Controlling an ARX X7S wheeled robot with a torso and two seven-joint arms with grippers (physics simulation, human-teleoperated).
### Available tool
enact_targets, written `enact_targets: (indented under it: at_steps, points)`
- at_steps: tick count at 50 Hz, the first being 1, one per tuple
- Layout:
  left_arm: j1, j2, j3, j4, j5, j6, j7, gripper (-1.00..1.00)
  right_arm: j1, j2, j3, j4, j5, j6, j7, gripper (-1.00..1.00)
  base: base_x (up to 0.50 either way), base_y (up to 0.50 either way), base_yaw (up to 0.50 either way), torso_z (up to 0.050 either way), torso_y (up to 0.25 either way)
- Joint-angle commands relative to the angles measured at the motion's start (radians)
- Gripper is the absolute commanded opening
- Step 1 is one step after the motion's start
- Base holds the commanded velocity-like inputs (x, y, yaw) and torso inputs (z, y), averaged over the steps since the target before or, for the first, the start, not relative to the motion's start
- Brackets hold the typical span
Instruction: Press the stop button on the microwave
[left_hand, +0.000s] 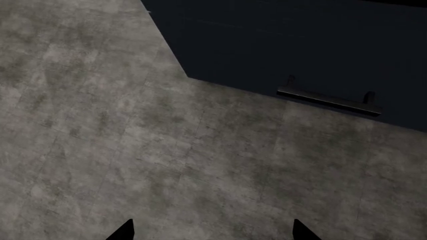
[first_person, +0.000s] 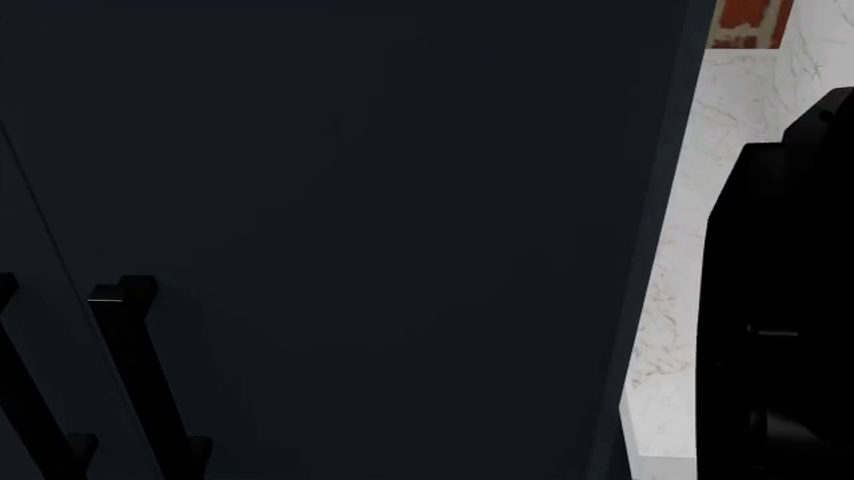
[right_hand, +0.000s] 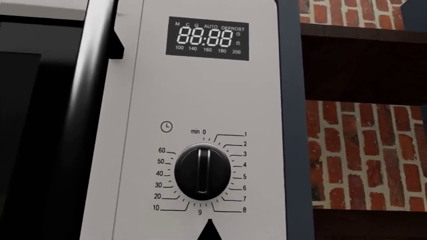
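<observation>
Black fingertip of the right hand (right_hand: 209, 229) points up at the microwave (right_hand: 200, 120) control panel, just below its one timer dial (right_hand: 202, 171); only that single tip shows, so I cannot tell its spread. One display (right_hand: 207, 38) sits above the dial, one door handle (right_hand: 83, 120) beside it. No stop button is visible. Two tips of the left hand (left_hand: 212, 231) stand wide apart over the grey floor (left_hand: 133, 150), near one dark cabinet (left_hand: 300, 45) with one handle (left_hand: 329, 99).
</observation>
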Motion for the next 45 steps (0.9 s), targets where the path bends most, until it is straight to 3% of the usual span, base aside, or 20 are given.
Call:
enact_targets:
  at_steps: [1, 45]
  points:
    - [0.000, 0.000, 0.000, 0.000, 0.000, 0.000, 0.000, 1.00, -0.035, 0.007, 0.015, -0.042, 0.043, 0.038, 0.042, -1.00, 0.00, 0.00, 0.00, 0.000, 0.000]
    - [0.000, 0.000, 0.000, 0.000, 0.000, 0.000, 0.000, 1.00, -0.106, 0.040, -0.008, -0.067, 0.120, 0.027, 0.075, -1.00, 0.00, 0.00, 0.00, 0.000, 0.000]
